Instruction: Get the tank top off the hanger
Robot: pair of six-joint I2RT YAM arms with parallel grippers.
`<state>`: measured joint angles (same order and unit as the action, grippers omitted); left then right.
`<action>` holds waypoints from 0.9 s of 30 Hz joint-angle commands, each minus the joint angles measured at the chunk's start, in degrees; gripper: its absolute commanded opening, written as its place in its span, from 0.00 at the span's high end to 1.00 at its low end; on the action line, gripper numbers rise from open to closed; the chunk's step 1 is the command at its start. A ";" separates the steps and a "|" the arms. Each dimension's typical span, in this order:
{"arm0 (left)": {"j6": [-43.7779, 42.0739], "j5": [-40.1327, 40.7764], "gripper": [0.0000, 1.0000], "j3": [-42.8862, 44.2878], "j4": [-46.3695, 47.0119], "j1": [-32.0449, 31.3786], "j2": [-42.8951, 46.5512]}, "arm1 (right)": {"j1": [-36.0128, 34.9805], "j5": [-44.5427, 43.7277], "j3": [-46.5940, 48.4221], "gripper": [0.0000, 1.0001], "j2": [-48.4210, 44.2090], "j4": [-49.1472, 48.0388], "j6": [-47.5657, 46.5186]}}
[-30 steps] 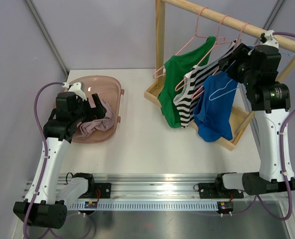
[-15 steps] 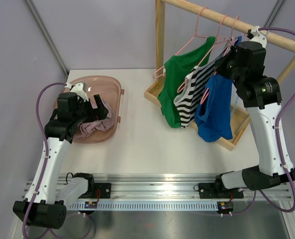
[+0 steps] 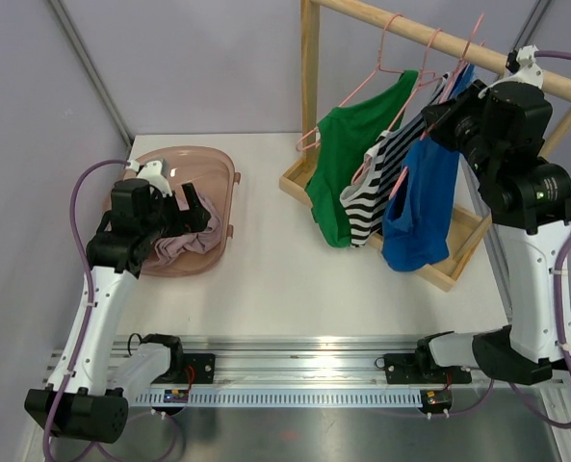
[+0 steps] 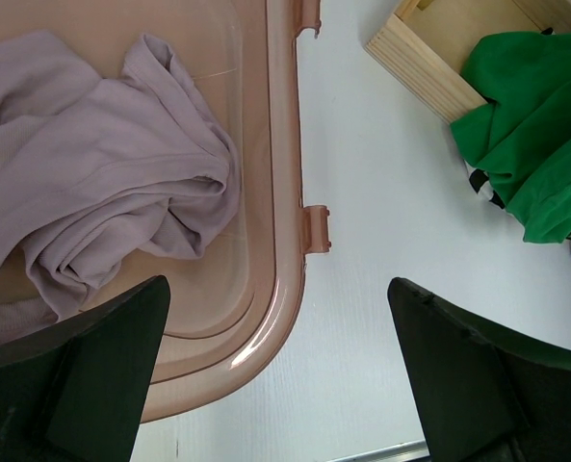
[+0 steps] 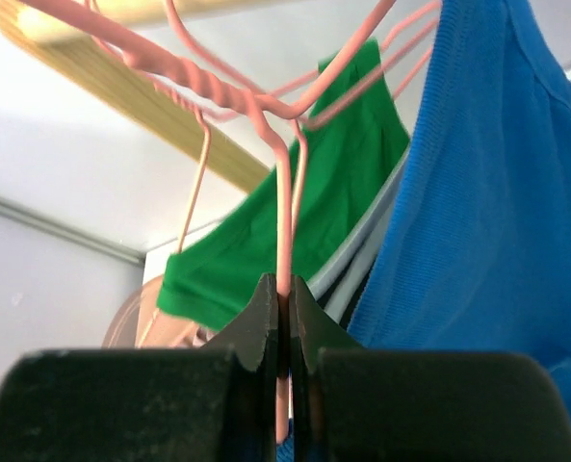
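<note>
Setting: a white table (image 3: pixel 295 279) is seen, closed in by pale lilac walls, with both arms bolted at its near edge.
Rack: a wooden rail (image 3: pixel 410 34) is carried on an upright post above a wooden base frame (image 3: pixel 458 252) at the far right of the table.
Garments on the rack: three tank tops are hung side by side on pink wire hangers; the green tank top (image 3: pixel 348 164) is on the left, the striped tank top (image 3: pixel 374 188) in the middle, and the blue tank top (image 3: pixel 420 207) on the right.
Right gripper (image 5: pixel 283 294): it is raised beside the rail and clenched on one shoulder of the pink hanger (image 5: pixel 283 192) that carries the blue tank top.
Hanger hook: it is seen reaching up by the rail; whether it rests on the wood cannot be told.
Blue tank top: it is draped on that hanger, just beside the striped one.
Basket (image 4: pixel 283 192): a translucent pink tub is placed at the left of the table, and a crumpled mauve garment (image 4: pixel 102 192) is held inside.
Left gripper (image 4: pixel 277 289): its fingers are spread wide with nothing between them, held above the basket's right rim.
</note>
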<state>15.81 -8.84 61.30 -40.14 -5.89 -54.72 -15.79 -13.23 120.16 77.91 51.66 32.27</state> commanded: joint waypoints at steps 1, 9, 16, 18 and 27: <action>-1.31 -1.53 0.01 -0.39 2.70 -0.61 1.98 | -0.73 4.88 -4.30 1.00 -5.47 -4.46 1.74; 0.17 -5.66 0.01 1.02 3.31 -5.17 5.58 | -0.64 11.37 -23.54 1.00 -24.63 -4.12 1.75; 5.80 0.31 0.01 0.93 8.67 -19.04 14.46 | -0.64 25.95 -33.31 1.00 -36.06 6.26 -4.32; 8.17 -0.73 0.01 -1.43 12.60 -21.96 17.27 | -0.64 34.62 -37.16 1.00 -40.10 8.01 -6.07; 10.03 3.99 0.01 -8.38 26.23 -35.32 20.62 | -0.64 59.78 -43.60 1.00 -52.24 16.72 -9.16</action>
<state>24.93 -8.51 54.41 -22.79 -38.63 -33.50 -16.12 31.20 76.51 28.42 68.20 25.56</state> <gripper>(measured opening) 0.988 0.034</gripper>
